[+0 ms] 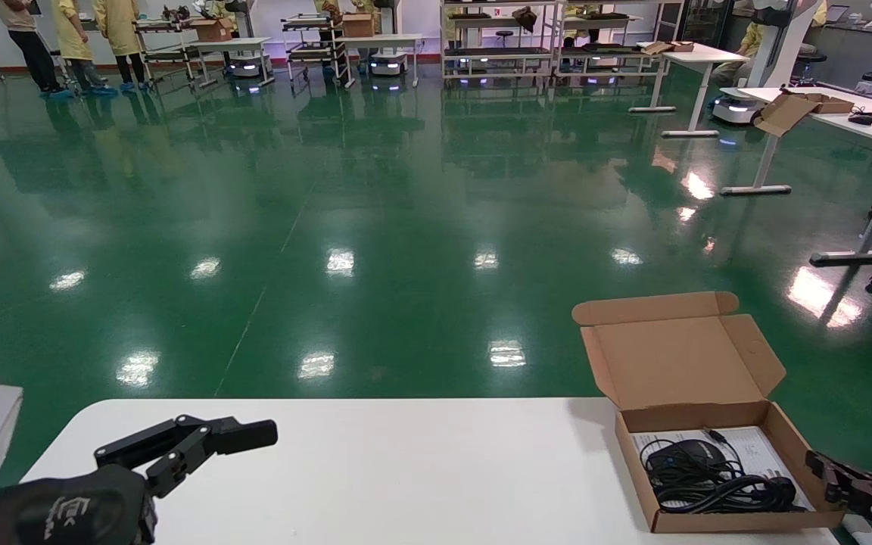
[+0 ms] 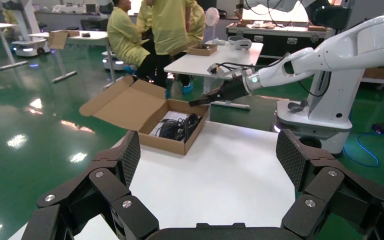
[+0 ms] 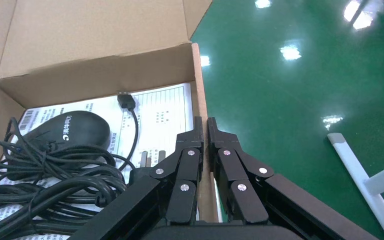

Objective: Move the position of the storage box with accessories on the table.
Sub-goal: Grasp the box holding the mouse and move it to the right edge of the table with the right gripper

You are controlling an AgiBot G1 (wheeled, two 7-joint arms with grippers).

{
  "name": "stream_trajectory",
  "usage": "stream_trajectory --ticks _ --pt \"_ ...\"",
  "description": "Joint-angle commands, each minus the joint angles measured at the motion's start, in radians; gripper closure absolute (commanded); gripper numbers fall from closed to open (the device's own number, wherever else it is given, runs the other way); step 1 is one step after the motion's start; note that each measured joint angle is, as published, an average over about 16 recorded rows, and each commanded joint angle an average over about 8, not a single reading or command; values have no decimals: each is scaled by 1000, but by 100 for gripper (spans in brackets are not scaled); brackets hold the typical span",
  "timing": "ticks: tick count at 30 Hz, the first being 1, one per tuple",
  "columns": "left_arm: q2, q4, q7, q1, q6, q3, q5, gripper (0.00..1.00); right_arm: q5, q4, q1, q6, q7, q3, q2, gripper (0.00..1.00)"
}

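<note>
Fingers (image 3: 196, 131) of the right gripper (image 3: 203, 131) are clamped on the box's (image 1: 716, 522) right wall, one inside, one outside, the cardboard pinched between them near the wall's middle. Inside the box, just beside the inner finger, lie the mouse (image 3: 60, 137), cable (image 3: 40, 185) and sheet (image 3: 155, 112); the lid (image 1: 678, 359) stands open on the far side. The box sits at the table's (image 1: 406, 469) far right corner, extending leftward from the gripper, its long axis apparently running front to back. The left gripper (image 2: 207, 160) hovers high over the opposite end, spread wide and empty, well apart from the box. Judgement: the right arm is engaged and far nearer; any shift will be led from that wall.
</note>
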Motion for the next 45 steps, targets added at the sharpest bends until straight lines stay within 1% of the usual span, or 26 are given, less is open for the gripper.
stream_trajectory --ticks 1,5,12,16,45 --pt "0 0 0 0 0 0 0 0 2 4 -6 9 -6 1 -5 100" --pt "0 0 0 0 0 0 0 0 -8 2 0 47 -28 -6 -11 100" --pt "0 0 0 0 0 0 0 0 -23 -5 12 142 -56 -17 -31 100" --pt "0 0 0 0 0 0 0 0 -31 3 12 162 -64 -22 -40 100" --pt "0 0 0 0 0 0 0 0 -67 18 17 83 -76 -47 -28 100"
